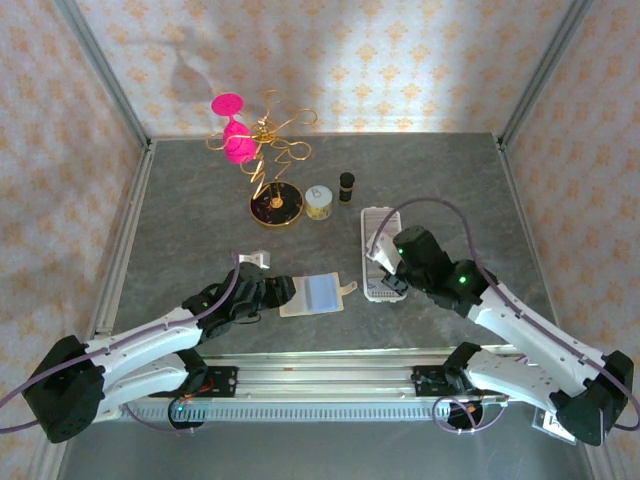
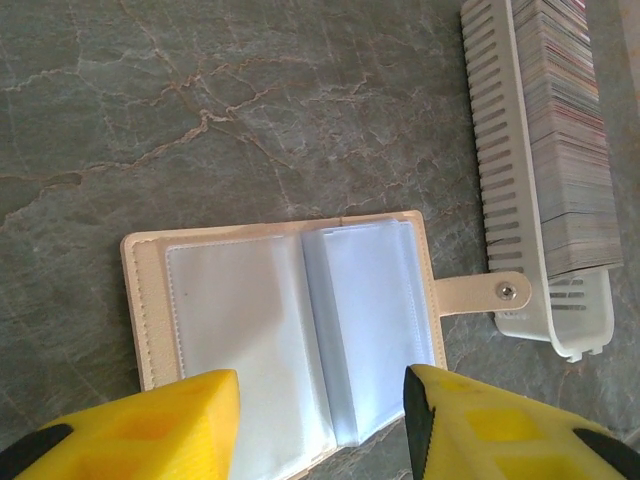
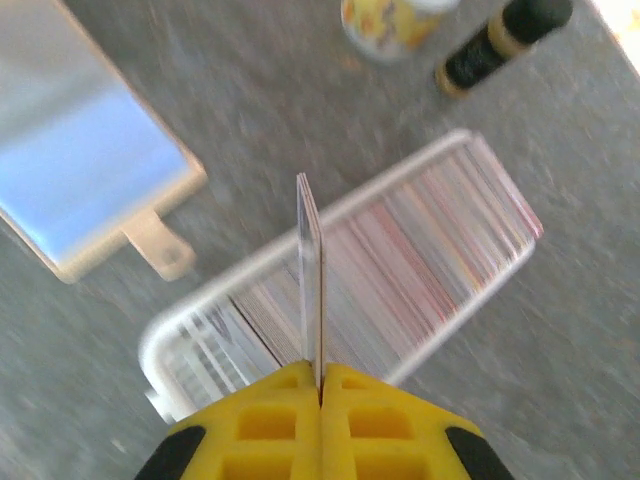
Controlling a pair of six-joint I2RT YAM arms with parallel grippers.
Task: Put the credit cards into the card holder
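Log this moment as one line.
left gripper: open, over unfolded card holder | right gripper: shut on credit card, above card tray

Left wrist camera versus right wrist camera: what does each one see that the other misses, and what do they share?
Left wrist: the open left gripper, and both clear pocket pages of the cream-beige folding card holder. Right wrist: the shut right gripper pinching a thin credit card edge-on, a small yellow-patterned jar, a dark bottle. Both: the holder's snap-tab side and the white slotted tray packed with cards.
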